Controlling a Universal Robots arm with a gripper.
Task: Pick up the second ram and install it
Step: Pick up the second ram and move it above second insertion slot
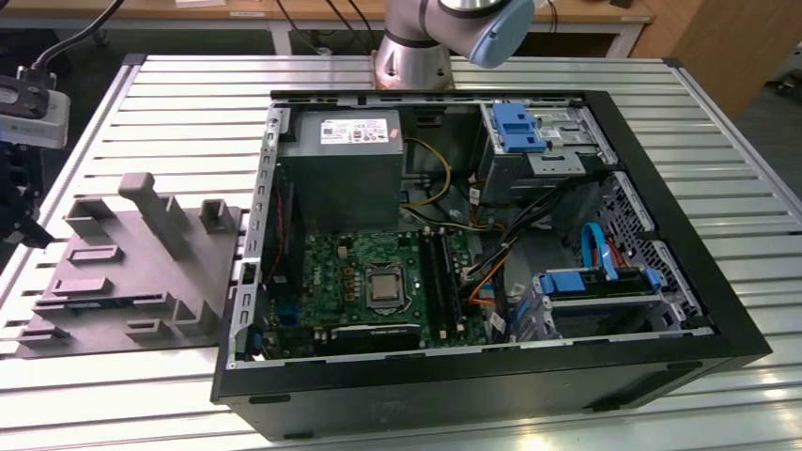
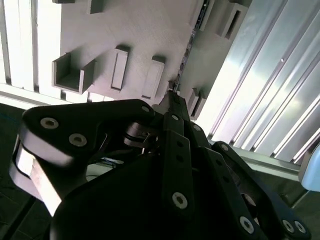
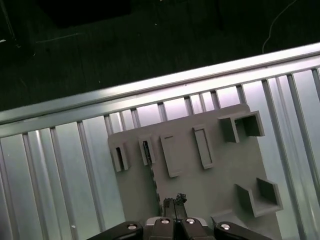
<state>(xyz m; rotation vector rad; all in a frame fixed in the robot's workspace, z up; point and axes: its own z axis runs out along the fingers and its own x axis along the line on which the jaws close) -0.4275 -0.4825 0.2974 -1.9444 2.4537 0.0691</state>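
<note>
The second ram point(image 1: 113, 301) is a thin dark strip standing on edge in the grey fixture plate point(image 1: 138, 254), at the exterior view's left. In the first wrist view the ram point(image 3: 153, 180) shows as a narrow toothed line on the plate point(image 3: 210, 175). In the second wrist view the ram point(image 2: 188, 45) is a dark seam across the plate point(image 2: 140, 30). My gripper point(image 3: 175, 201) hangs over the plate, its tips just beside the ram's near end. Its black fingers point(image 2: 170, 125) meet at the gripper's point point(image 2: 171, 95), shut, with nothing visible between them.
An open computer case point(image 1: 701, 310) lies on the slatted metal table point(image 1: 188, 103), with the motherboard point(image 1: 363, 272), its black memory slots point(image 1: 441, 272) and a grey power-supply box point(image 1: 345, 160) inside. The arm's base point(image 1: 414, 56) stands behind the case. A device on a cable point(image 1: 25, 108) sits at the left edge.
</note>
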